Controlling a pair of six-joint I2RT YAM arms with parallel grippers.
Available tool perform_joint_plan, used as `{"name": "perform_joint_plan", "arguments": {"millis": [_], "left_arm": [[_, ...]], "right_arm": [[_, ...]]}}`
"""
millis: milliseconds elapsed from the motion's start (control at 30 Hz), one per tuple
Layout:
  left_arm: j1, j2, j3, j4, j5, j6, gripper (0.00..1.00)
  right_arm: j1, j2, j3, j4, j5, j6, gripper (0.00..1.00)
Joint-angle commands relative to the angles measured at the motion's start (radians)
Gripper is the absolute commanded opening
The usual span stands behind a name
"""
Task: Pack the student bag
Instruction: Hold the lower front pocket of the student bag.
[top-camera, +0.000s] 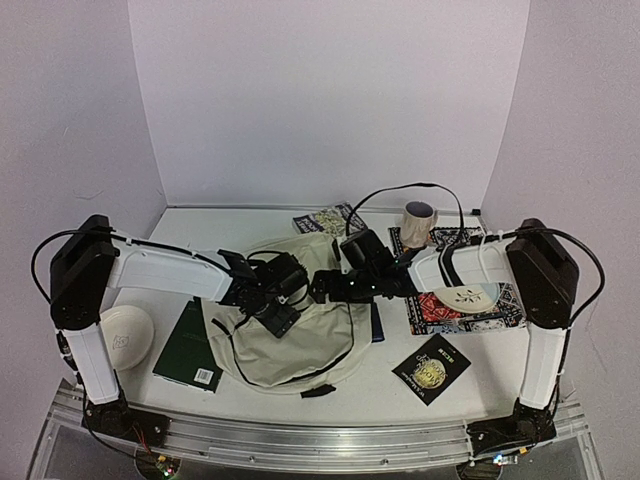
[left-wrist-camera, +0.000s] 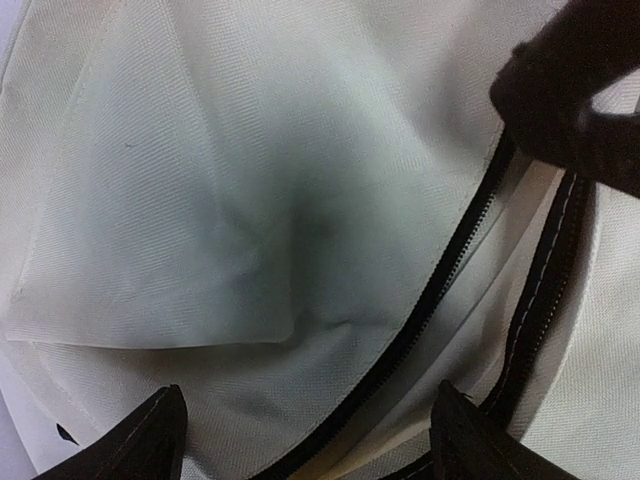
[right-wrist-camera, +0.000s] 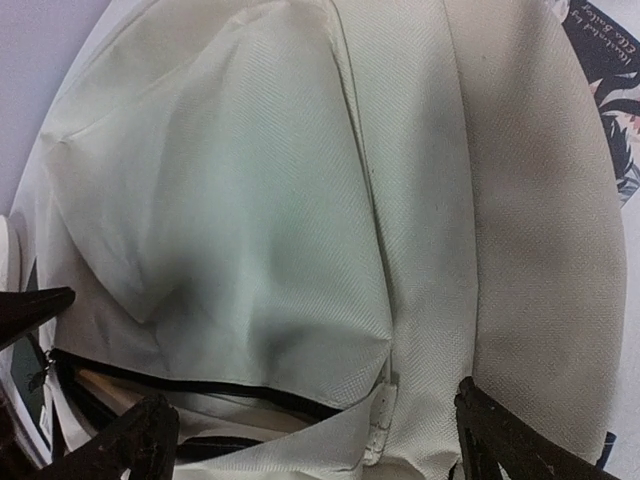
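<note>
The student bag (top-camera: 300, 335), a large cream fabric backpack, lies flat in the middle of the table. Both grippers hover low over its upper part, tips close together. My left gripper (top-camera: 283, 308) is open; in its wrist view its fingers (left-wrist-camera: 150, 445) straddle cream cloth and a black zipper line (left-wrist-camera: 440, 280). My right gripper (top-camera: 325, 287) is open too, its fingers (right-wrist-camera: 505, 440) spread over the student bag (right-wrist-camera: 430, 200) above a partly gaping zipper slit (right-wrist-camera: 200, 388) with a pale pull tab (right-wrist-camera: 380, 412). Neither holds anything.
A dark green book (top-camera: 190, 345) lies left of the bag, beside a flat white round plate (top-camera: 125, 335). A black book with a gold emblem (top-camera: 430, 368) lies front right. A patterned mat (top-camera: 505, 315) carries a plate (top-camera: 470, 297). A mug (top-camera: 419, 222) and another book (top-camera: 328, 220) sit at the back.
</note>
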Motion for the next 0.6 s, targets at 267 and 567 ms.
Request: {"name": "perform_joint_plan", "arguments": {"millis": [267,567], "left_arm": [[-0.001,-0.097,-0.023,0.04,-0.026,-0.006,0.84],[0.072,-0.133,-0.022,-0.027,-0.015,0.081,0.85]], "right_arm": [[0.013,0.031,-0.114,0.042,0.052,-0.028,0.69],[0.013,0.002,-0.227,0.174,0.028,-0.088,0.53]]}}
